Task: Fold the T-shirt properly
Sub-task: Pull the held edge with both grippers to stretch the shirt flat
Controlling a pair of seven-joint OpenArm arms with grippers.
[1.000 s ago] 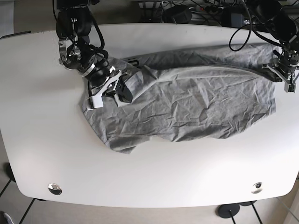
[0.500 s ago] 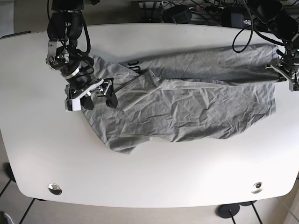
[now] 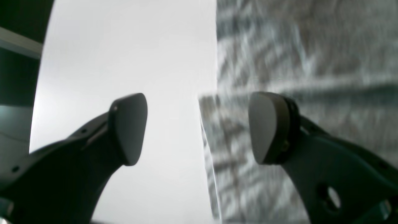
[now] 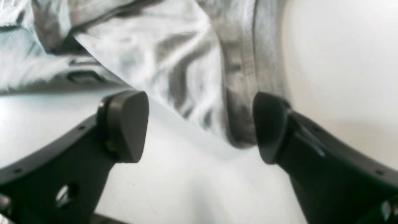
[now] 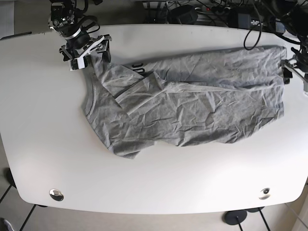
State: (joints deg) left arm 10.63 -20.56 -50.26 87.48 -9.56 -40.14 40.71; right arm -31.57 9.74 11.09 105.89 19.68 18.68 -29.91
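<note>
My left gripper: jaws spread wide, nothing clamped between my pads.
My right gripper: jaws spread wide, nothing clamped.
My arms: both reaching from the far side.

The white tabletop has rounded corners and carries one thing, a grey T-shirt. The T-shirt lies wrinkled and spread across the far half, reaching nearly to the right edge, with its left part folded over itself into a diagonal flap and a rounded lobe drooping toward the near side. Near of the T-shirt, two small round metal fittings sit in the tabletop, one toward the left corner, the other toward the right.
</note>
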